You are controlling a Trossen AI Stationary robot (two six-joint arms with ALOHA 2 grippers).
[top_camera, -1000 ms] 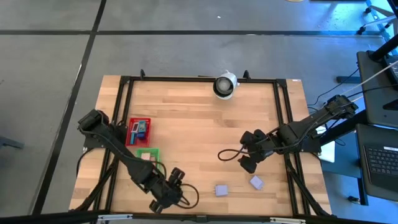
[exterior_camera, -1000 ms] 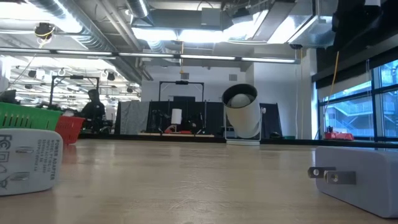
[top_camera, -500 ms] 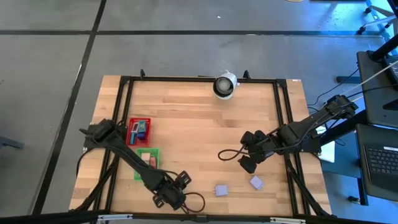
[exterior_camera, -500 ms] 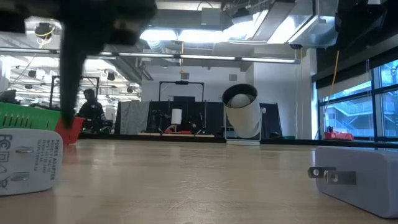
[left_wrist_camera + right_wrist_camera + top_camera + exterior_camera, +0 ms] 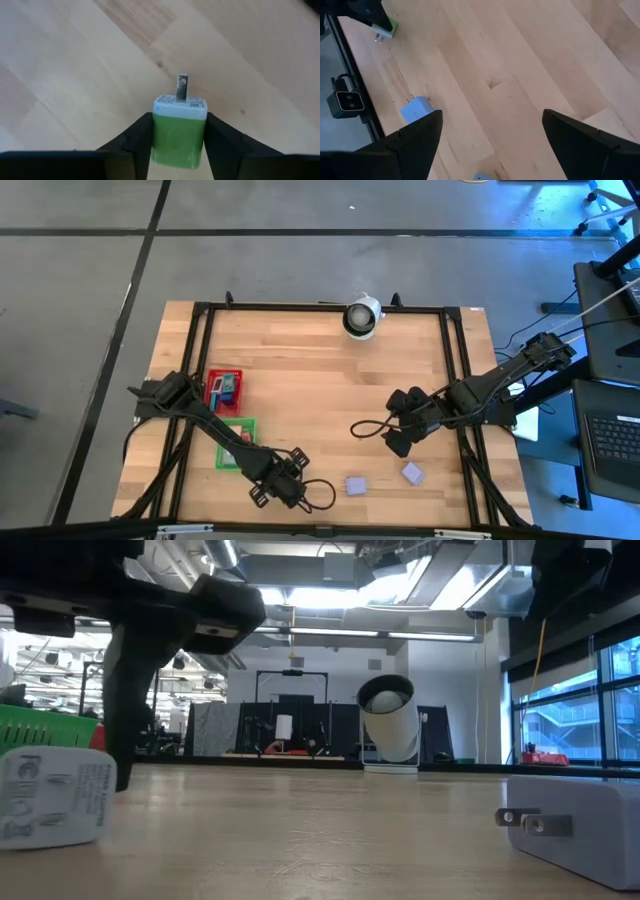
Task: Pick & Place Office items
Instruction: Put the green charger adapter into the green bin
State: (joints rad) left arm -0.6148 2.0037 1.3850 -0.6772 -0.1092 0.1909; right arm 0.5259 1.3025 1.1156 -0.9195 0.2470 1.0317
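A small green plug adapter (image 5: 179,134) with a white pronged face lies near the table's front edge, left of the middle. My left gripper (image 5: 284,482) is shut on it from above. The low view shows its white face (image 5: 55,796) beside one dark finger (image 5: 125,710). Two lavender adapters (image 5: 355,485) (image 5: 412,473) lie flat on the wood to the right. My right gripper (image 5: 400,436) hangs open above the table at the right, its fingers wide apart (image 5: 490,145), touching nothing. My left gripper pinches the green adapter's two opposite sides (image 5: 160,137) between its two fingers (image 5: 135,142), behind the white pronged face. The fingers come steeply from above. The adapter sits slightly tilted with its lower edge (image 5: 50,840) at the table top.
A red mesh tray (image 5: 223,390) and a green mesh tray (image 5: 237,442) stand at the left. A white round black-centred object (image 5: 361,317) stands at the far edge. A black cable loop (image 5: 368,428) lies beside the right gripper. Bare wood lies in the middle.
My left gripper has come down near the front edge, moved a little toward the table's right and rolled at the wrist. Its fingers now stand against the green adapter's sides. The adapter has shifted and tipped slightly in the low view.
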